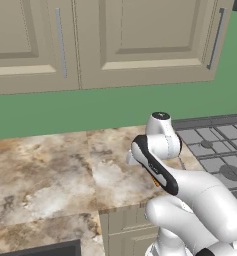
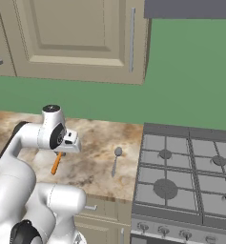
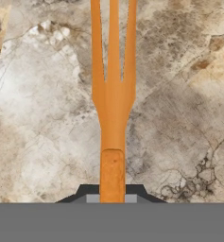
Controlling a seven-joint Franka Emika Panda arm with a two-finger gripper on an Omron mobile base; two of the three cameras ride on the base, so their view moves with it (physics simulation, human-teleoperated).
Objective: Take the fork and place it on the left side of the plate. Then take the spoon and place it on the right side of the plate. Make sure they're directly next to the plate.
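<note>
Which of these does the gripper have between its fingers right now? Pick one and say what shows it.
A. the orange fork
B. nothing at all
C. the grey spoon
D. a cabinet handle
A: in the hand view the fork runs up from between the fingertips of the gripper, closed on its handle, while the spoon lies free on the counter near the stove.

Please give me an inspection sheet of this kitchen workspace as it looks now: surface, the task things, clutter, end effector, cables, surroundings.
Surface: marbled brown counter.
Job's things: orange fork clamped at its handle, tines pointing away from the hand; grey spoon lying on the counter beside the stove.
Clutter: nothing seen.
End effector: end effector shut on the fork.
Cables: nothing seen.
Surroundings: beige wall cabinets, green wall.
</note>
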